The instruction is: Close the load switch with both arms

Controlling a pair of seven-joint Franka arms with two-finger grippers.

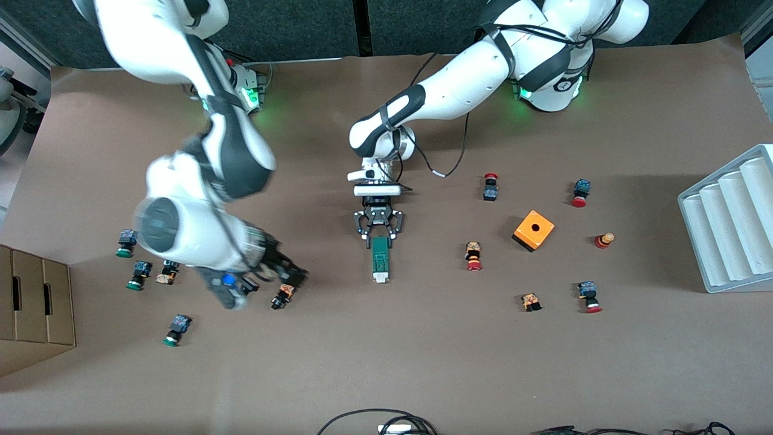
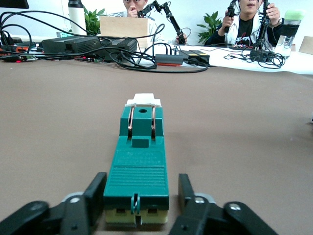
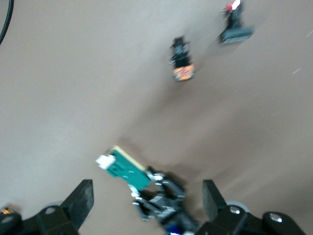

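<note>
Green ribbed plastic load switch point(image 1: 380, 260) between left end effector point(image 1: 378, 232) fingers.

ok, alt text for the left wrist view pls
The left gripper sits low on the brown table, its open fingers flanking one end of the dark-green load switch, whose white tab points away. Cables, equipment and two seated people fill the background.
</note>
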